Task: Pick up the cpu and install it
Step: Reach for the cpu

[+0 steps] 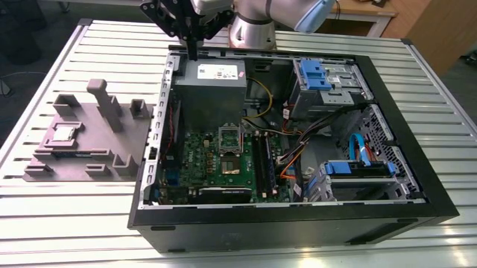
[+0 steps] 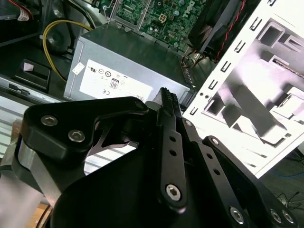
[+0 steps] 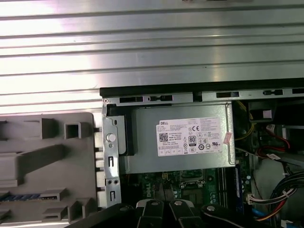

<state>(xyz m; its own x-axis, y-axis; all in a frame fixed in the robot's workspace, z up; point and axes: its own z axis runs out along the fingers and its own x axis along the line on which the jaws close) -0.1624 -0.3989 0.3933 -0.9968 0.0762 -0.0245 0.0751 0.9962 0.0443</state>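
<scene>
The cpu (image 1: 63,133), a small silver square, lies flat in a recess of the grey fixture block (image 1: 86,139) at the exterior view's left, beside the open computer case (image 1: 417,162). My gripper (image 1: 193,54) hangs far from it, over the far edge of the case above the grey power supply box (image 1: 211,84). Its black fingers (image 2: 166,102) are shut against each other with nothing between them, and their tips also reach into the first wrist view (image 3: 164,206). On the green motherboard (image 1: 223,167) the metal socket frame (image 1: 229,135) stands open.
The case holds blue drive brackets (image 1: 316,75), bundled cables (image 1: 298,151) and memory slots (image 1: 265,156). Upright grey posts (image 1: 100,95) rise from the fixture block. Everything rests on a ribbed aluminium table (image 1: 75,223). The arm's base (image 1: 253,30) stands behind the case.
</scene>
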